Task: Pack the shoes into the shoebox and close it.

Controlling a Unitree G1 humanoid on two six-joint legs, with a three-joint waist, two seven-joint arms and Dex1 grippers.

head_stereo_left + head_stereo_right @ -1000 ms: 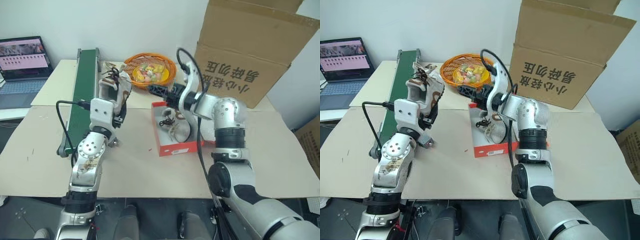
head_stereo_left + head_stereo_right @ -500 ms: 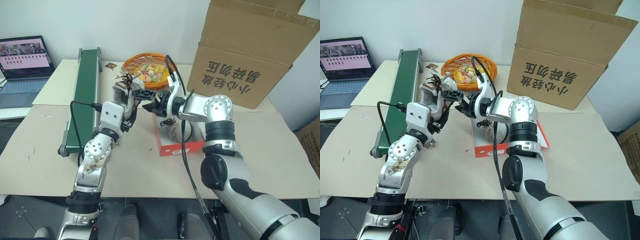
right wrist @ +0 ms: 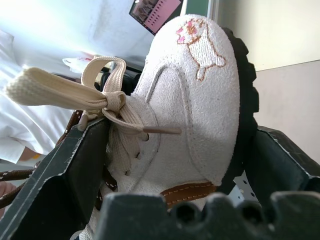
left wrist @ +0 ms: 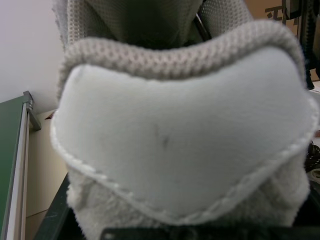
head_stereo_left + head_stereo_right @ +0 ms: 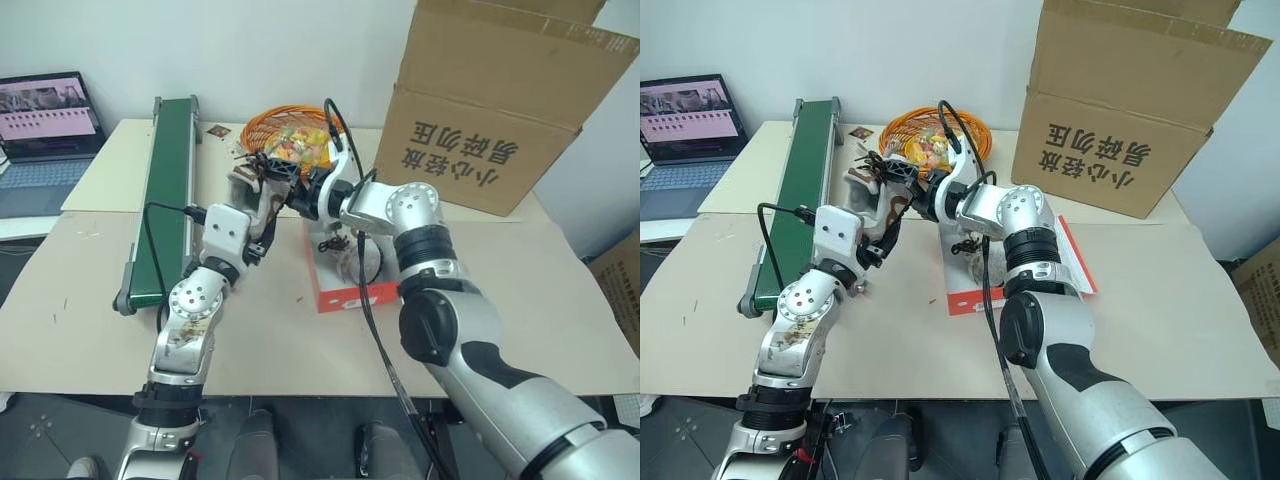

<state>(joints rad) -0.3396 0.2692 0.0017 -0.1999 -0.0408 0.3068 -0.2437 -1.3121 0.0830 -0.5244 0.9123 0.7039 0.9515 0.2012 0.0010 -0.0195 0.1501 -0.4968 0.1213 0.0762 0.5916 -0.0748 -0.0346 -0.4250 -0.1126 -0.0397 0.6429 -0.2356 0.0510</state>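
Cardboard, big and brown, is making up the large printed carton [image 5: 500,100] standing at the far right of the pale table [image 5: 560,320], well apart from both arms. Next down in size, the long green conveyor belt [image 5: 165,190] is running along the far left, beside a laptop [image 5: 45,125]. Bare tabletop is lying open in front of the arms and to the right of the small red-orange cardboard shoebox [image 5: 345,296], which is sitting open near the middle with one light sneaker with dark laces [image 5: 350,255] lying inside its white interior. Behind it, the round orange wire basket [image 5: 298,135] is holding mixed yellowish items.

The second pale suede sneaker [image 5: 872,195] is being held in the air just left of the shoebox, between box and belt. The left gripper [image 5: 257,205] is pinching it at the heel end. The right gripper [image 3: 165,150] is standing spread wide with its black fingers [image 3: 60,170] on either side of the toe end; whether they are pressing it cannot be told.

Compared with a second ago, the right arm is now reaching across over the box toward the shoe, and the shoe is sitting closer to the box
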